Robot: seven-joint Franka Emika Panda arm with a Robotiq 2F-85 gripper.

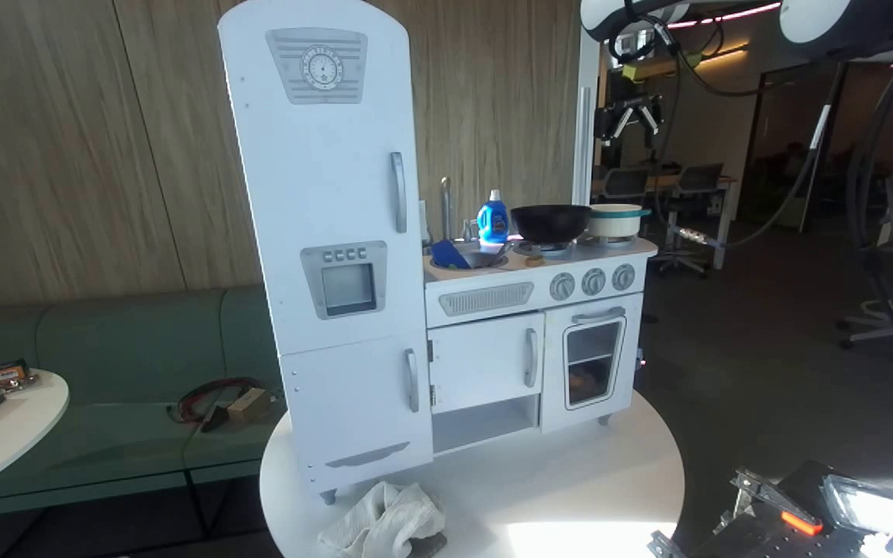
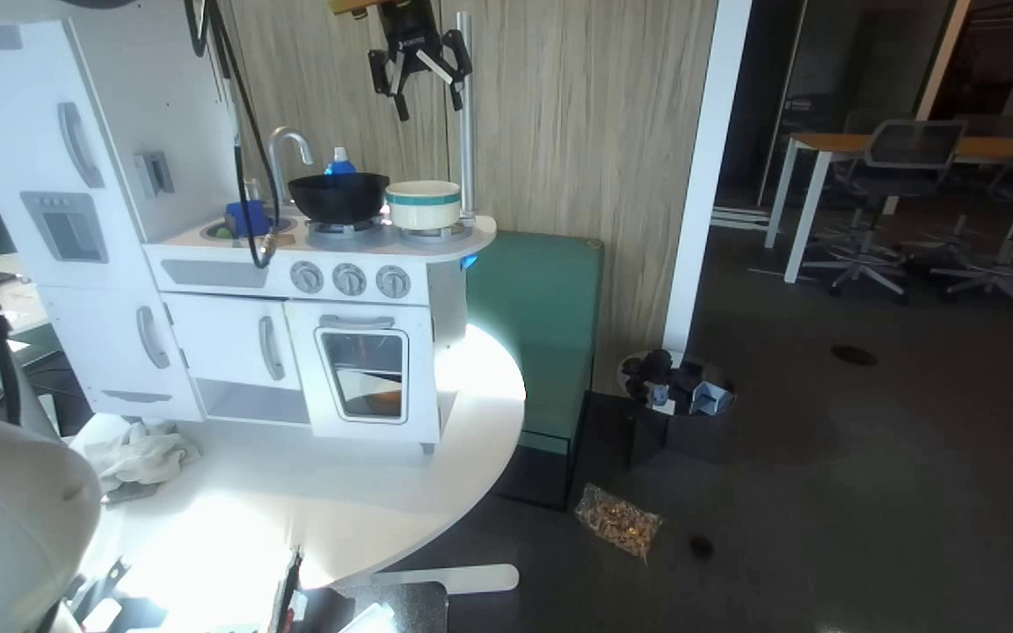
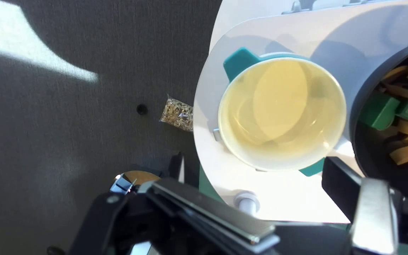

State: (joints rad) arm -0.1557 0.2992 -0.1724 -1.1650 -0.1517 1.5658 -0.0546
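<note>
A black pan [image 2: 339, 200] and upright pole [image 2: 466, 145] stand near the white pot [image 2: 423, 212], above which the claw [image 2: 429, 102] hangs, spread wide and empty.

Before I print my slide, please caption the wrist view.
Open black gripper above an empty round cream pot with teal handles; beside the pot, a round black pan holds green and tan pieces.

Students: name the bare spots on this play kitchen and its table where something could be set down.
Bare: the table in front of the oven door, away from the crumpled cloth; also the low shelf beneath the cabinet door. Crowded: the countertop, where black pan and white pot stand side by side.
</note>
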